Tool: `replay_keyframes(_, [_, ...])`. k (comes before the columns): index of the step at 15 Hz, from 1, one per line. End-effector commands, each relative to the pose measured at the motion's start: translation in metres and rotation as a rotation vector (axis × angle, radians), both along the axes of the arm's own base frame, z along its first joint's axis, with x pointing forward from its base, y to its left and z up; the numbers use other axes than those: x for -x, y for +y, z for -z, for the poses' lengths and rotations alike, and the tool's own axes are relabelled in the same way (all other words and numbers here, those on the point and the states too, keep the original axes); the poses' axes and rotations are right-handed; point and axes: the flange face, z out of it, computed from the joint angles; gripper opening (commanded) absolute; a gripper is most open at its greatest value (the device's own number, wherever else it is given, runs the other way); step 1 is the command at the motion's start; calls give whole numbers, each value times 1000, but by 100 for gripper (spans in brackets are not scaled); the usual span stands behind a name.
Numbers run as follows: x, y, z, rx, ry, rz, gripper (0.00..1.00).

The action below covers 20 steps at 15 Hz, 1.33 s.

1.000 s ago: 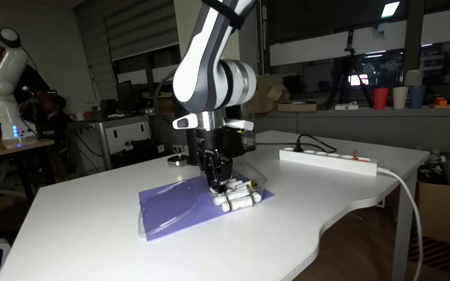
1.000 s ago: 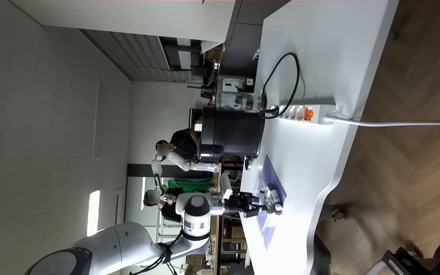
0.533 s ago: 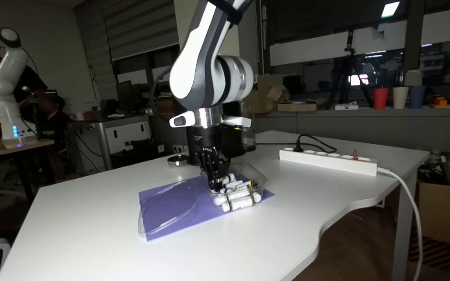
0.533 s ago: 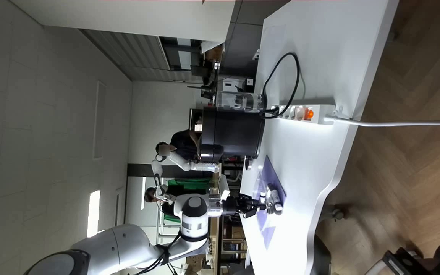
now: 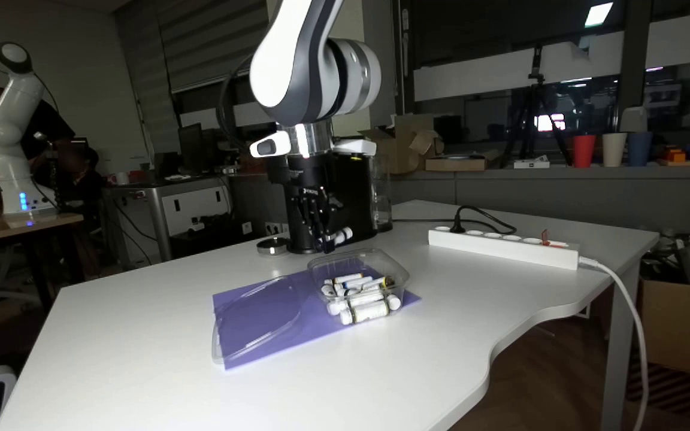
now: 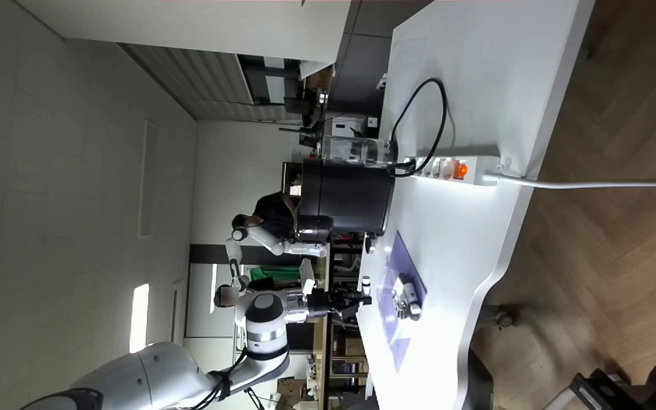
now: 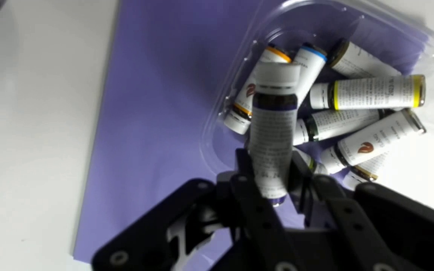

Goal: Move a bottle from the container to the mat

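My gripper (image 5: 326,244) is shut on a small white-labelled bottle with a white cap (image 7: 275,124) and a purple band. The held bottle also shows in both exterior views (image 5: 342,235) (image 6: 365,285), well above the table, lying sideways with its cap sticking out past the fingers. Below it is the clear plastic container (image 5: 396,263), with several similar bottles (image 7: 377,92) lying in a jumble. In the wrist view the held bottle overlaps the container's rim (image 7: 217,150). The purple mat (image 7: 156,113) lies flat under the container and extends beyond it (image 5: 315,329).
A clear lid (image 5: 217,347) lies over the mat's left part in an exterior view. A tall black boxy machine (image 6: 353,196) and a small round tin (image 5: 272,246) stand behind. A white power strip (image 5: 501,248) with a black cable lies on the white table (image 5: 141,335).
My gripper has risen out of the clear container with the bottle, shifting slightly left and back in an exterior view. The container, remaining bottles, lid and mat look unmoved.
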Motion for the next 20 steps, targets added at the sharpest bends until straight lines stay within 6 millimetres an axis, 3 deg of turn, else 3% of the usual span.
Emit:
replay_keyframes(1, [-13, -19, -9, 42, -109, -26, 7])
replay_keyframes(8, [-51, -71, -3, -24, -335, 1, 7])
replay_keyframes(12, [-67, -93, 17, -73, -387, 47, 7])
replay_keyframes(16, [-79, -103, 43, -122, -392, 78, 7])
replay_keyframes(20, [-85, -96, 65, -191, -369, 118, 7])
